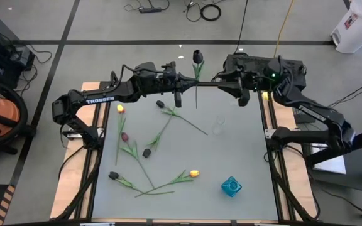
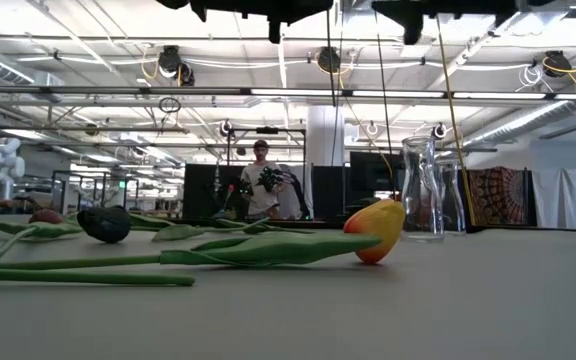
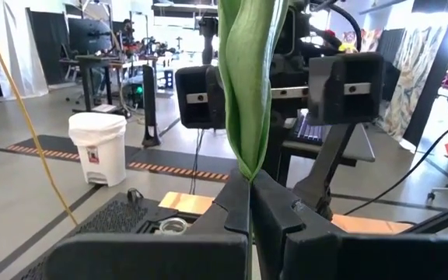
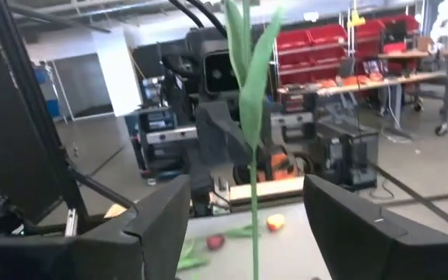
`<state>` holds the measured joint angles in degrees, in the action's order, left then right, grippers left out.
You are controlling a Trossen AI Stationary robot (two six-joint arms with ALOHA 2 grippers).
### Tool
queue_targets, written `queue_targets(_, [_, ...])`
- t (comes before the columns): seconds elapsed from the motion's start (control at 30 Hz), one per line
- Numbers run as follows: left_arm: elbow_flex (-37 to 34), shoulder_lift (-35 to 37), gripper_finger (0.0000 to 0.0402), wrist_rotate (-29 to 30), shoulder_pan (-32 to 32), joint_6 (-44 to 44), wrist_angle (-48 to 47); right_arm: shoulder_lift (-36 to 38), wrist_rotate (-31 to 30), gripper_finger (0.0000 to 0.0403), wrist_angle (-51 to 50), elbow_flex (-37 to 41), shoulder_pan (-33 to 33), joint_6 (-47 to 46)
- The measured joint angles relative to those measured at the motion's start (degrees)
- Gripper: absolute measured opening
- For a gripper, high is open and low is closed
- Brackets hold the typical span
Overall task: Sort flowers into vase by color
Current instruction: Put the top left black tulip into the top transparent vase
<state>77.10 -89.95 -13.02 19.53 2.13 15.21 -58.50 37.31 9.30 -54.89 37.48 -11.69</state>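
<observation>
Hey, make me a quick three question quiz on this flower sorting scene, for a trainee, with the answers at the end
1. True or false: the left pincer is shut on the stem of the dark tulip.
2. How do the right pincer's jaws stand? A) open just short of the stem B) clamped on a vase C) shut on nothing
3. Fill in: the blue vase stands near the table's ____ edge in the high view.

Key:
1. True; its fingers pinch the stem below the leaf.
2. A
3. Bottom; the clear vase is nearer the middle.

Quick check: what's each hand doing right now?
Left hand: closed on the dark tulip's stem.
Right hand: open just short of that stem, not gripping.
</observation>
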Motion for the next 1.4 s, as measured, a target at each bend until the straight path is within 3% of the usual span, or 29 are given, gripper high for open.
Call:
queue_targets(0.47, [-0.02,-0.54,0.0001,-1.77,-1.29,-0.01,-0.02,-5.82,-3.32,0.0242,11.56,0.0,-5.38,-6.11])
queue_targets(0.97, [-0.07,-3.11,0.0001,-1.07,-4.39,0.44,4.21,-5.84,-4.48,0.0242,11.49,0.0,-6.52,-8.59])
queue_targets(1.4, [-0.07,-3.04,0.0001,-1.05,-6.06,0.57,4.01,-5.82,-7.2,0.0242,10.71,0.0,-13.08,-8.11])
